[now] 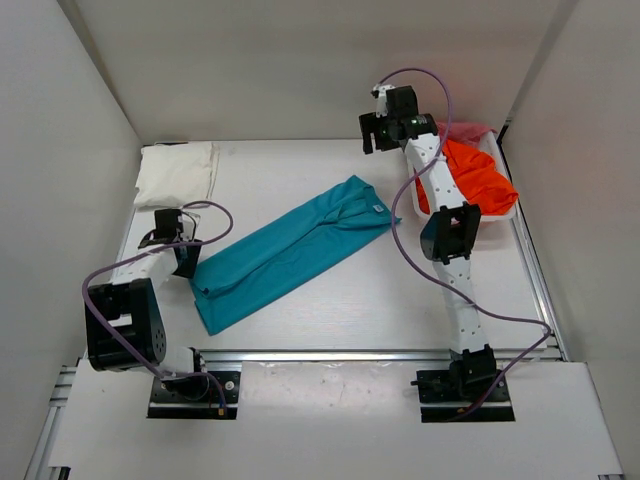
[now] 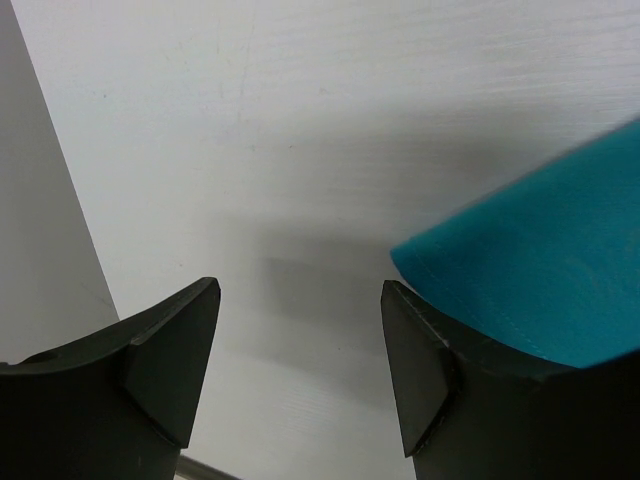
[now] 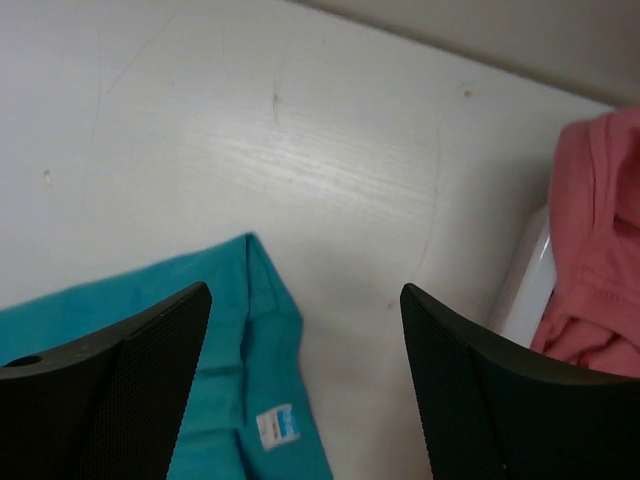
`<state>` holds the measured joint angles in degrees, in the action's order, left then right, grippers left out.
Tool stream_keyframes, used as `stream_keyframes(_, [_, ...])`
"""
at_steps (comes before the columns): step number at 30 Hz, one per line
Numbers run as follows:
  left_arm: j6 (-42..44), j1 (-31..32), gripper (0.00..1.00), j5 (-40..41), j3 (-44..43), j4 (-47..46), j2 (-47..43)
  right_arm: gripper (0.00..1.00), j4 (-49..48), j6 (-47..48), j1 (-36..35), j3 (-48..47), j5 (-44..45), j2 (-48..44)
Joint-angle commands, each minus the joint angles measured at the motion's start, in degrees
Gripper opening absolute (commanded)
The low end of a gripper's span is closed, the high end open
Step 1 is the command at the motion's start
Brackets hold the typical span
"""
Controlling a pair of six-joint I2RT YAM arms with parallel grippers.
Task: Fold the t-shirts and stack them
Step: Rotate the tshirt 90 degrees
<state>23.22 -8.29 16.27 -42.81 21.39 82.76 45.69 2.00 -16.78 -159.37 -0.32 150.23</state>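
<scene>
Folding is partway: white shirt point(image 1: 178, 172) folded upper left, teal shirt point(image 1: 290, 250) a long strip mid-frame, orange shirt point(image 1: 478, 175) and pink shirt point(image 3: 590, 250) unfolded in the basket point(image 1: 503, 213) upper right; left gripper point(image 2: 300, 290) and right gripper point(image 3: 305, 290) both wide, empty.

**Top view.** The right arm point(image 1: 435, 175) crosses the basket point(image 1: 505, 212), hiding part of its left wall and part of the orange shirt point(image 1: 485, 180). The pink shirt point(image 1: 472, 130) shows only as a strip behind them.

**Left wrist view.** The teal shirt point(image 2: 540, 270) runs off the right edge and passes behind one of the left jaws.

**Right wrist view.** The teal shirt is cut off by the lower and left edges, and the pink shirt by the right edge. The print on the label point(image 3: 277, 427) is too small to read.
</scene>
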Motion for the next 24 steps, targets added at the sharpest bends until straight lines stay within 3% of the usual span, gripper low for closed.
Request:
stream_keyframes(1, [-1.08, 0.21, 0.76, -2.12, -0.35, -0.65, -4.62, 0.8, 14.57, 0.99, -1.32, -2.44, -3.99, -4.07])
stream_keyframes(5, [-1.08, 0.64, 0.76, -4.05, 0.79, 0.41, -7.96, 0.78, 17.31, 2.57, -1.95, -0.59, -5.57, -9.16])
stream_keyframes(8, [0.15, 6.6, 0.76, -4.84, 2.37, 1.29, -11.3, 0.79, 19.8, 3.36, -2.74, 4.12, -5.48, -13.46])
stream_keyframes(14, [0.16, 14.35, 0.77, -8.88, 4.31, 1.81, -13.77, 0.81, 18.56, 2.92, -5.37, 29.78, -7.32, -32.0])
stream_keyframes(17, [1.38, 16.46, 0.76, -11.34, 5.36, 2.16, -13.15, 0.82, 14.01, 3.36, -6.78, 53.5, -12.92, -48.22])
stream_keyframes(20, [3.32, 19.09, 0.76, -11.62, 5.54, 3.57, -13.06, 0.77, 9.25, 6.61, -7.57, 76.35, -13.22, -58.36])
stream_keyframes(24, [4.46, 19.9, 0.74, -11.35, 5.71, 4.28, -11.84, 0.71, -0.66, 4.69, -5.91, 83.87, -11.99, -60.06])
